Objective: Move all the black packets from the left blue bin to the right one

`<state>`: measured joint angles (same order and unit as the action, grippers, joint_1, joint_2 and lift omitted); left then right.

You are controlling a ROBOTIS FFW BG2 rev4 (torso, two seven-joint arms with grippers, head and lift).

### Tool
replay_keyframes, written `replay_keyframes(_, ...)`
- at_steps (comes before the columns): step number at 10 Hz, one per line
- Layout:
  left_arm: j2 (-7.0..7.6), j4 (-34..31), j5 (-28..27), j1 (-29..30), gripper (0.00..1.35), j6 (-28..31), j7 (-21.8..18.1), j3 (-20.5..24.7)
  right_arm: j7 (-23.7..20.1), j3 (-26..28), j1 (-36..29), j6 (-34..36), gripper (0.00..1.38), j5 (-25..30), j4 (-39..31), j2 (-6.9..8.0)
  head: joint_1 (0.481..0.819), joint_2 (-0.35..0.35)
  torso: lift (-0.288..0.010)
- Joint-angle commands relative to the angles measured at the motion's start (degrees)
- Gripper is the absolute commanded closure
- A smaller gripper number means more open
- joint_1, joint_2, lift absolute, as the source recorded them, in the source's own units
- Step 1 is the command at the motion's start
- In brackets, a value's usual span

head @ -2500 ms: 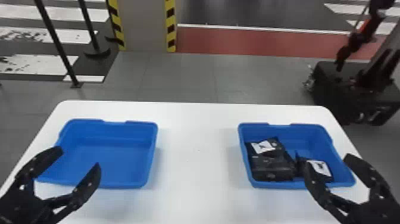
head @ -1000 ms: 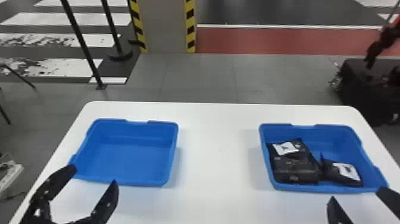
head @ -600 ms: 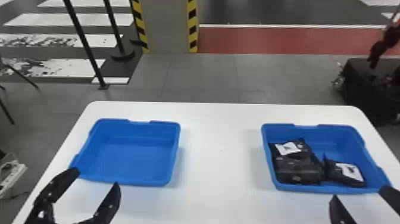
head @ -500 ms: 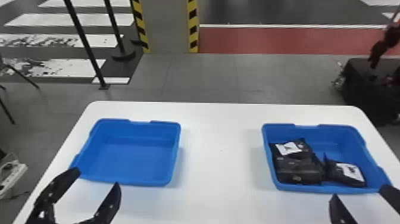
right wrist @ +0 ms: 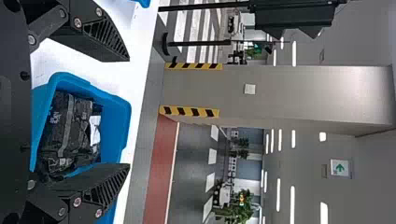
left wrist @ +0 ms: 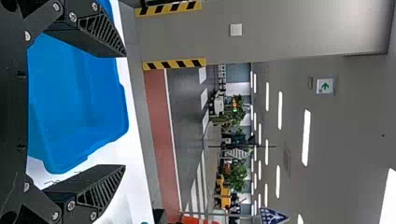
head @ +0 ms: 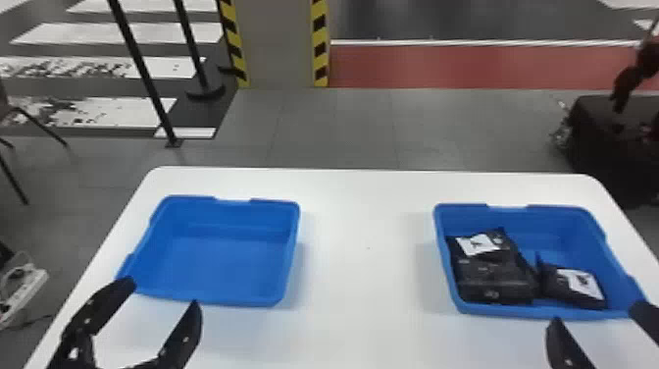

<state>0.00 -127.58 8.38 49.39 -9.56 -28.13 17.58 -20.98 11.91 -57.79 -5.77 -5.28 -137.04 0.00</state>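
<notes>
Black packets (head: pixel 495 279) lie in the right bin (head: pixel 549 230), at least three of them. Two lie heaped by that bin's left wall, one with a white label; another, also white-labelled, lies just beside them, towards the near right corner.

Right gripper (head: pixel 597 314): fingers wide apart, nothing between the tips. Sits by the bin's near side; the packets lie beyond its tips, the labelled one by the near right corner roughly ahead, the heap off to the left. Right wrist view: heap seen through the gap between the fingers, beyond reach of either; exact clearance cannot be told.

Left gripper (head: pixel 163 292): also spread wide and holding nothing, at the near left part of the left bin (head: pixel 220 265). Both bins rest on the white tabletop (head: pixel 363 294), well apart.
</notes>
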Motion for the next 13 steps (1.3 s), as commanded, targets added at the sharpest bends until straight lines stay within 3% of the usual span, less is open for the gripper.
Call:
replay_keyframes(1,-0.15,0.24,0.06,0.11,0.2,-0.14,0.01,0.0,-0.02,-0.05,0.0,0.0,0.24,-0.25,0.15,0.05,0.695,0.062,-0.11)
replay_keyframes(13,-0.15,0.67,0.85,-0.03,0.2,0.7,0.01,-0.27,-0.02,-0.4,0.7,0.0,0.24,-0.87,1.27,0.05,0.695,0.063,-0.11)
